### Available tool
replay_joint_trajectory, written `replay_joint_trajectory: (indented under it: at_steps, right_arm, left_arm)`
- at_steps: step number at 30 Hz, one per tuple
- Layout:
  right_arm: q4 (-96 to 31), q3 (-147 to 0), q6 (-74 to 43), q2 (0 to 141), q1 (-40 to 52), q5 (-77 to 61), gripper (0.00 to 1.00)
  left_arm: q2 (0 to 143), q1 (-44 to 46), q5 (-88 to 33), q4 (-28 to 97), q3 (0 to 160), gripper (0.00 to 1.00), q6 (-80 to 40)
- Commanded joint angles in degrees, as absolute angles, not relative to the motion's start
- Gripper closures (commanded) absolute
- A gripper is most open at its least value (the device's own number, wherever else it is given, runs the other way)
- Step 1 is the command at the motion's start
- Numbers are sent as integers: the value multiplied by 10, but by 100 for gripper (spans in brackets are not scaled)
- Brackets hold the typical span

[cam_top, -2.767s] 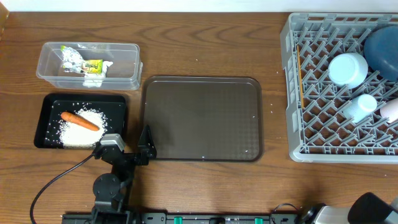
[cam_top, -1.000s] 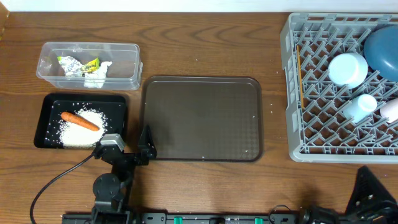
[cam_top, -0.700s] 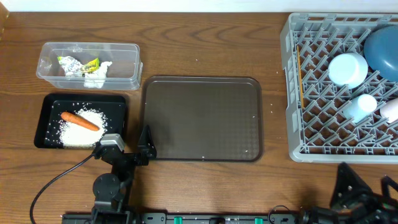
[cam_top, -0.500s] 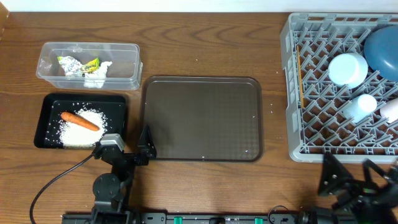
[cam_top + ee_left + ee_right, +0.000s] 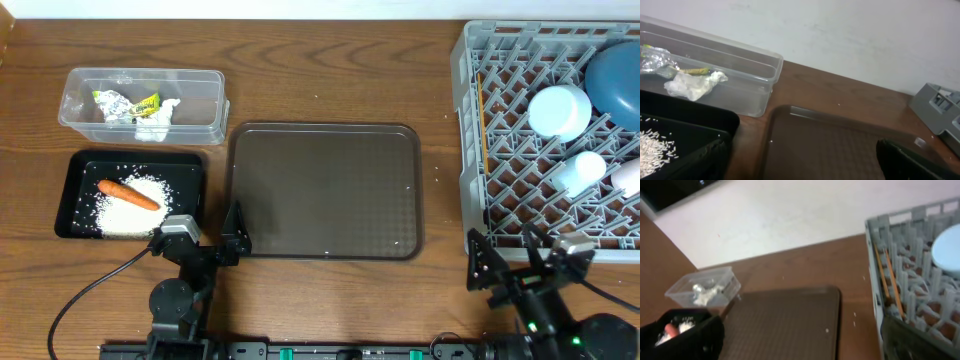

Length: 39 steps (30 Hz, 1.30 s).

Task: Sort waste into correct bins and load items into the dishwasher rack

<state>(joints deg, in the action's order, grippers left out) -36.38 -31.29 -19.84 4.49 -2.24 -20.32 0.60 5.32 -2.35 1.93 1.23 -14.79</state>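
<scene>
The clear tub [image 5: 200,100] holds a yellow-green wrapper [image 5: 128,102] and white tissue [image 5: 153,122]. In front of it, the black tray [image 5: 75,195] carries rice [image 5: 128,213] and an orange carrot [image 5: 128,194]. The grey rack [image 5: 466,150] at the right holds a dark-blue dish [image 5: 615,85] and pale cups [image 5: 558,110]. My left gripper [image 5: 207,235] stands open at the brown tray's front left corner, with nothing between its fingers. My right gripper [image 5: 512,262] is open and holds nothing just before the rack's front left corner. Both wrist views show wide, bare jaws, the left gripper [image 5: 805,167] and the right gripper [image 5: 802,345].
A large brown serving tray [image 5: 325,190] lies bare in the middle of the wooden table, between the bins and the rack. A white wall runs along the table's far edge. A black cable loops to the left of the left arm at the front edge.
My right arm has come into view from the lower right and moved left to the rack's front left corner, jaws open. The left arm has not moved.
</scene>
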Motion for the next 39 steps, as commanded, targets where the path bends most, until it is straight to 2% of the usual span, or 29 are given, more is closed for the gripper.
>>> replay_joint_trajectory:
  at_steps: [1, 9, 14, 22, 25, 31, 39]
  right_arm:
    - [-302, -236, -189, 8, -11, -211, 1]
    - [-69, -71, -186, 3, -11, -205, 1]
    - [10, -5, -186, 3, -11, -165, 1]
    - [-7, -3, -183, 3, -8, 1, 1]
    - [-40, -3, -144, 3, -4, 55, 1]
    - [-40, -3, -25, 3, 8, 43, 1]
    - [-41, -3, -8, 3, 11, 36, 1]
  left_arm:
    - [2, 54, -8, 41, 2, 2, -147]
    - [2, 54, -8, 41, 2, 2, -147]
    - [2, 54, -8, 41, 2, 2, -147]
    - [2, 54, -8, 41, 2, 2, -147]
    - [2, 54, -8, 41, 2, 2, -147]
    - [2, 54, -8, 41, 2, 2, -147]
    - [2, 54, -8, 41, 2, 2, -147]
